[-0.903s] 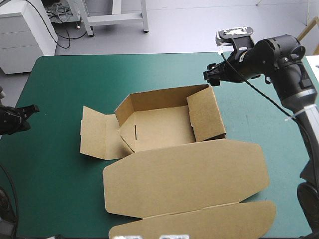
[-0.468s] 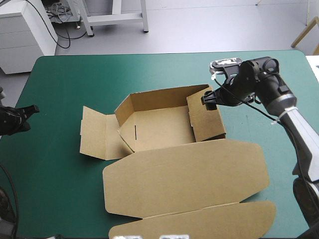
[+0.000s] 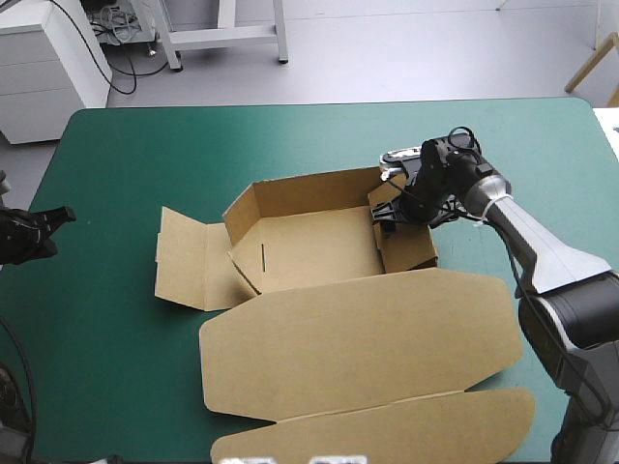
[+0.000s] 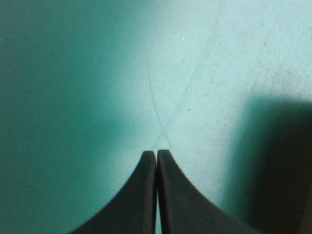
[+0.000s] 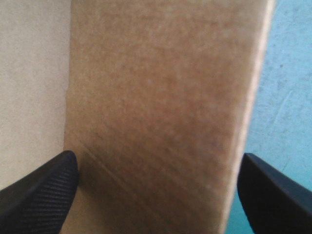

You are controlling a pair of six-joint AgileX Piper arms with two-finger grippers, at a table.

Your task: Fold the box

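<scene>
Your brown box [image 3: 309, 253] sits at the middle of the surface [image 3: 126, 155], lid flat. Your right pincer [image 5: 156, 168] gapes astride its right wall; your left pincer [image 4: 156, 155] is pressed closed near the left edge.

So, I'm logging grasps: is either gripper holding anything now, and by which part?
Nothing is held. The right gripper stands open astride the right wall of the box, fingers not closed on it; the left gripper is shut over bare teal-green cover.

Right tool [image 3: 387, 219] over box [image 3: 314, 249], astride right wall [image 3: 408, 246]
</scene>
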